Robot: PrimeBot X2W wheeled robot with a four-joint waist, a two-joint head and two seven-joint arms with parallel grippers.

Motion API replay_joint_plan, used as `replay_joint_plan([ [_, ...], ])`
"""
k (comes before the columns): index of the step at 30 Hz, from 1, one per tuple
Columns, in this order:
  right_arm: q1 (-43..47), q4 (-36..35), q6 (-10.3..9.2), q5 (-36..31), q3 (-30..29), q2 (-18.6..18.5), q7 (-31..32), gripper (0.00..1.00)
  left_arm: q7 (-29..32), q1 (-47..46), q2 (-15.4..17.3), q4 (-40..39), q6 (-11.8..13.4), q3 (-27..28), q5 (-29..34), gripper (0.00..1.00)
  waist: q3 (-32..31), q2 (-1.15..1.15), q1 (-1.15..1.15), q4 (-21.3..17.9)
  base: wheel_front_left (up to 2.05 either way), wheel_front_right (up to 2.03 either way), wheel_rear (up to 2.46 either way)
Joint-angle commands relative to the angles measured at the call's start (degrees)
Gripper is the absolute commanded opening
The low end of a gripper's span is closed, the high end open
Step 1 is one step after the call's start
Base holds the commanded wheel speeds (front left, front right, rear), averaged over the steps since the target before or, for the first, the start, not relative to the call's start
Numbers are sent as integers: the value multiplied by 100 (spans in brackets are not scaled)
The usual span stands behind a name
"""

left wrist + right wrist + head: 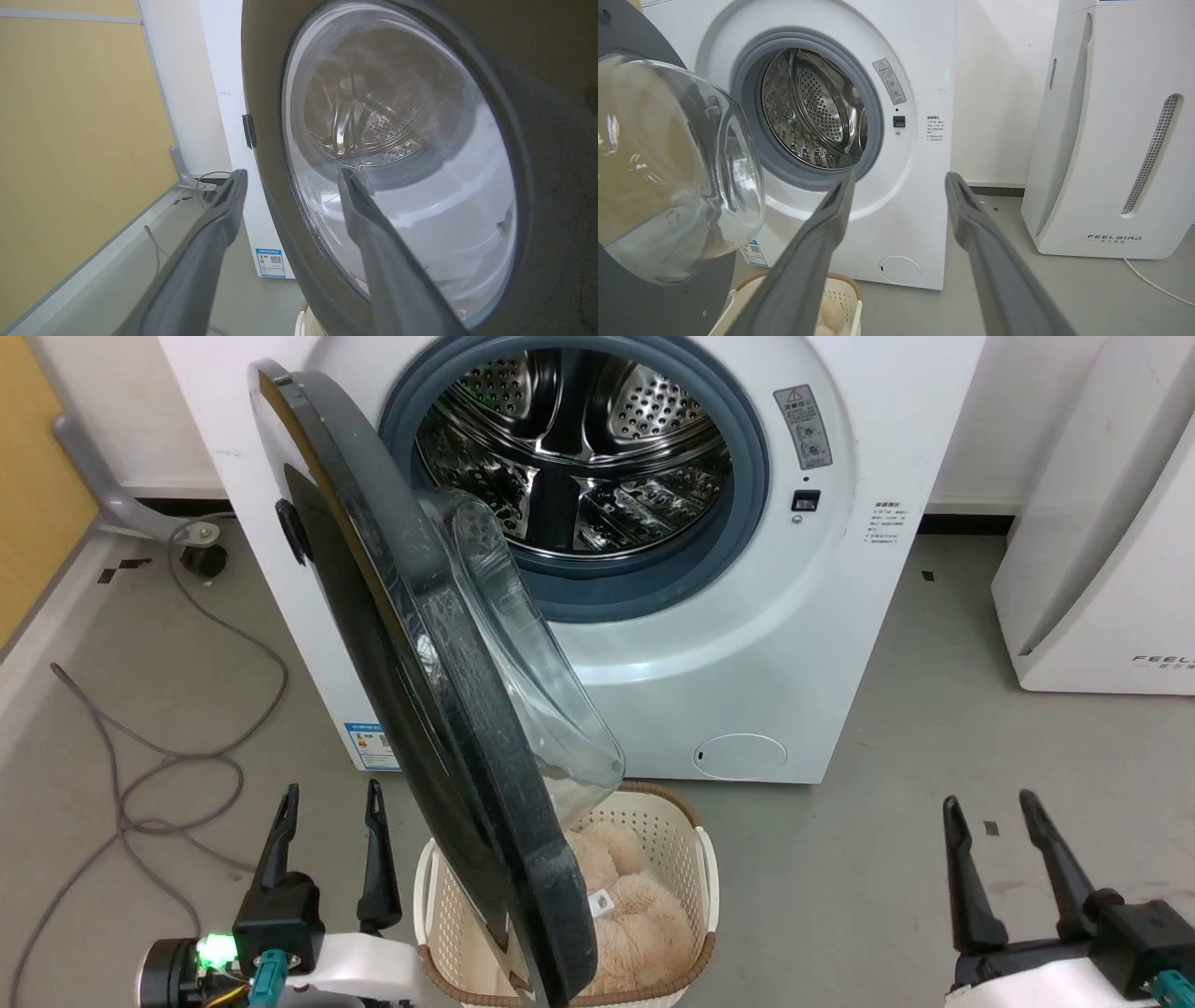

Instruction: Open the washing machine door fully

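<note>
The washing machine door [429, 728] stands swung well out from the washing machine [747, 644], hinged at the left of the opening, its black rim edge-on to the head view and its clear glass bowl [523, 663] bulging to the right toward the drum [579, 457]. The grey gasket [644, 588] and the whole round mouth are uncovered. The door's lower rim hangs over a white basket [695, 859] holding something pale and plush [635, 915], which sits on the floor [887, 859] just before the machine. The left jaws stand wide apart and hold nothing; their fingers [376, 849] rise just left of the door's outer face, apart from it in the head view, with a grey cable [187, 775] looped on the floor further left and a yellow wall [37, 476] beyond. The right jaws are also spread wide and empty, their fingers [966, 877] well right of the door over bare floor, between the machine's front and a white appliance [1102, 569] at the far right.
</note>
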Motion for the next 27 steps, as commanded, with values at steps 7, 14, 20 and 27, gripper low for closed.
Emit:
replay_joint_plan([
  [7,197,-157,29,109,-43,44,-26,100,-25,-30,-6,-295,-4,106,-66,0,-34,0,0,27,0,0,0],
  [14,258,-276,29,141,-39,45,-26,100,-25,-254,45,-975,-14,186,-18,0,-65,0,0,23,0,0,0],
  [20,315,-345,29,166,-29,45,-26,100,-25,-503,55,-1846,-119,1,51,0,-81,0,0,29,0,0,0],
  [27,347,-386,29,186,-10,45,-26,100,-25,-646,2,-2611,-338,-664,76,0,-87,0,0,3,0,0,0],
])
